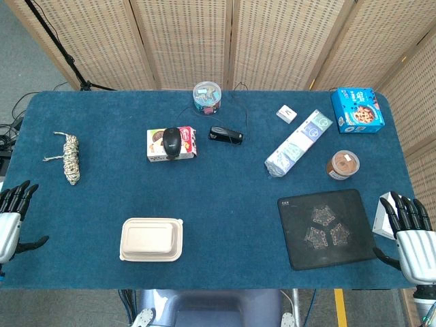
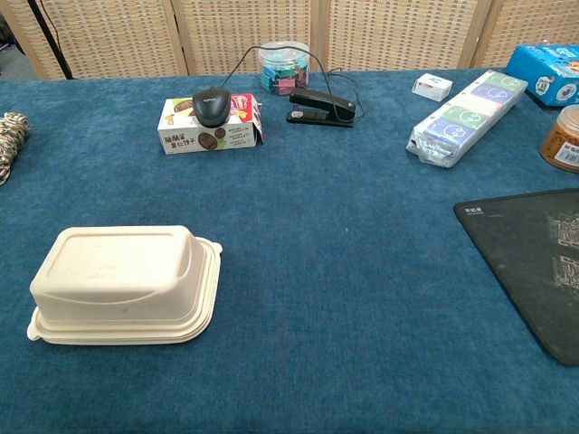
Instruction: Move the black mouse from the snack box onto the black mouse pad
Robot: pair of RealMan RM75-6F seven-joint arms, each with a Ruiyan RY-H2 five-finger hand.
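Nothing done yet. Mouse (image 1: 172, 141) sits on the snack box (image 1: 155, 146), about 11 o'clock on the tabletop. Pad (image 1: 327, 228) lies bare at 4 o'clock. Left hand (image 1: 13, 218) and right hand (image 1: 411, 235) rest at the edges, fingers spread, holding nothing.

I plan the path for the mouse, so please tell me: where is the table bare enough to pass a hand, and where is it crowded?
Bare cloth runs across the middle, between the snack box and the mouse pad, right of the takeaway box. The pad itself is bare. Crowded: the back edge, with the mouse, its cable, stapler, clip jar, and the packet and tub above the pad.
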